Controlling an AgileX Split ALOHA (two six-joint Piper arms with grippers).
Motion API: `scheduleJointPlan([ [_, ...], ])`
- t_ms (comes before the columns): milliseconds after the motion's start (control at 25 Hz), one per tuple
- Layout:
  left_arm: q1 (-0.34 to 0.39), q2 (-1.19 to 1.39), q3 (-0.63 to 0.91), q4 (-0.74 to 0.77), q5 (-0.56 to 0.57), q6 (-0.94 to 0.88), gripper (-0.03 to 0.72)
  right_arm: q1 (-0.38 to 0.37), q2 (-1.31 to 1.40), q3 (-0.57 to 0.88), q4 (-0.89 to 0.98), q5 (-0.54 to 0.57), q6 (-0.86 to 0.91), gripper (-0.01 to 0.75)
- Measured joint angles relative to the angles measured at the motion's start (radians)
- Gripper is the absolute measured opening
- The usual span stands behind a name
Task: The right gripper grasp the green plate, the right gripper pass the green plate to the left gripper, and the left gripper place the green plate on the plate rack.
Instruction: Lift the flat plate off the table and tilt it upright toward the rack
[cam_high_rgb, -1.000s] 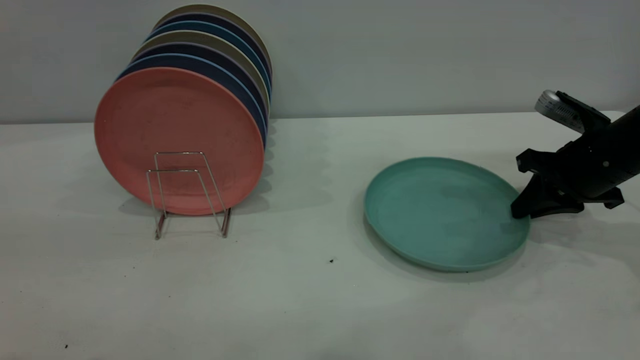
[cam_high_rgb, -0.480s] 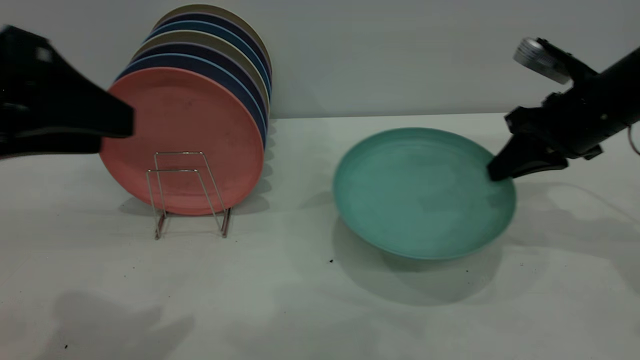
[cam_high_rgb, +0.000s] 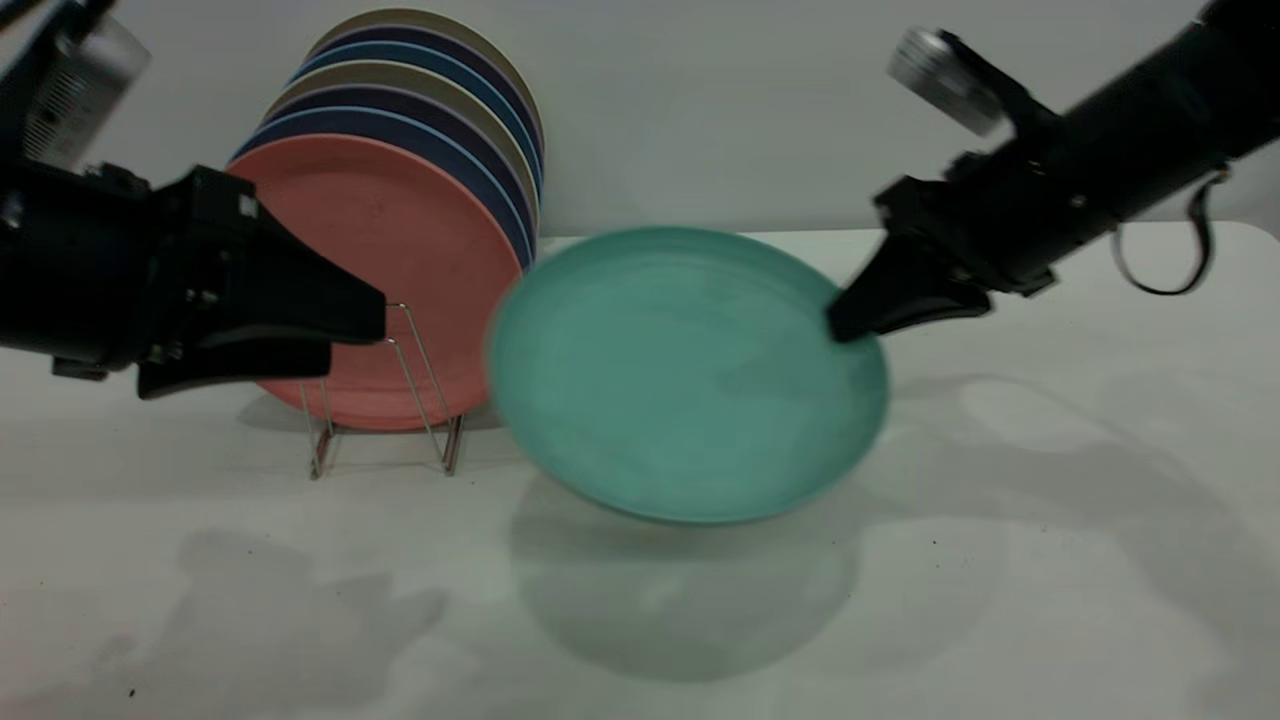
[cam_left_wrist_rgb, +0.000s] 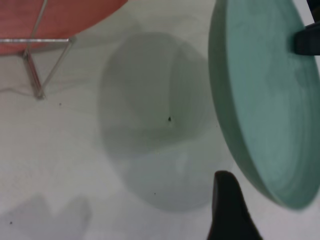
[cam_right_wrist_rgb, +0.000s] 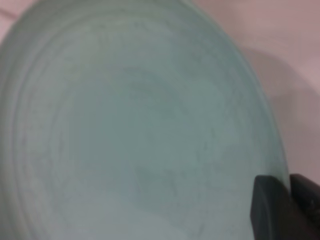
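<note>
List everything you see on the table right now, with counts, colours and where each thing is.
green plate: one, mint green, held off the table at mid-scene, tilted, its shadow below.
pink plate: one, salmon, upright at the front of the rack.
other plates: several, dark blue and beige, upright behind the pink plate.
plate rack: one, silver wire, on the table at left.
table: one, white.
right gripper: black, shut on the green plate's right rim.
left gripper: black, open, in front of the rack, apart from the green plate.

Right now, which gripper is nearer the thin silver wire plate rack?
Left. The left gripper hovers just in front of the wire plate rack; the right gripper is well off to the right, clamped on the round mint-green plate's rim.
</note>
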Motion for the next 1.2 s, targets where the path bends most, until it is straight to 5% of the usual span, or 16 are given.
scheduleJointPlan([
  [600,0.0,0.027,-0.011,-0.005,0.003,-0.03,0.454,0.125,-0.011,0.0,0.227,0.122,-0.09,0.019],
  [720,0.0,0.027,-0.011,-0.005,0.003,-0.038,0.383,0.136,-0.011,0.0,0.228,0.13,-0.117,0.027],
  [800,0.0,0.027,-0.011,-0.005,0.003,-0.039,0.269,0.14,-0.011,0.0,0.233,0.134,-0.133,0.046],
  [880,0.0,0.027,-0.011,-0.008,0.002,-0.042,0.126,0.141,-0.012,0.0,0.24,0.133,-0.133,0.085],
  [1200,0.0,0.027,-0.014,-0.005,-0.11,0.02,0.114,0.132,-0.017,0.0,0.241,0.131,-0.139,0.408],
])
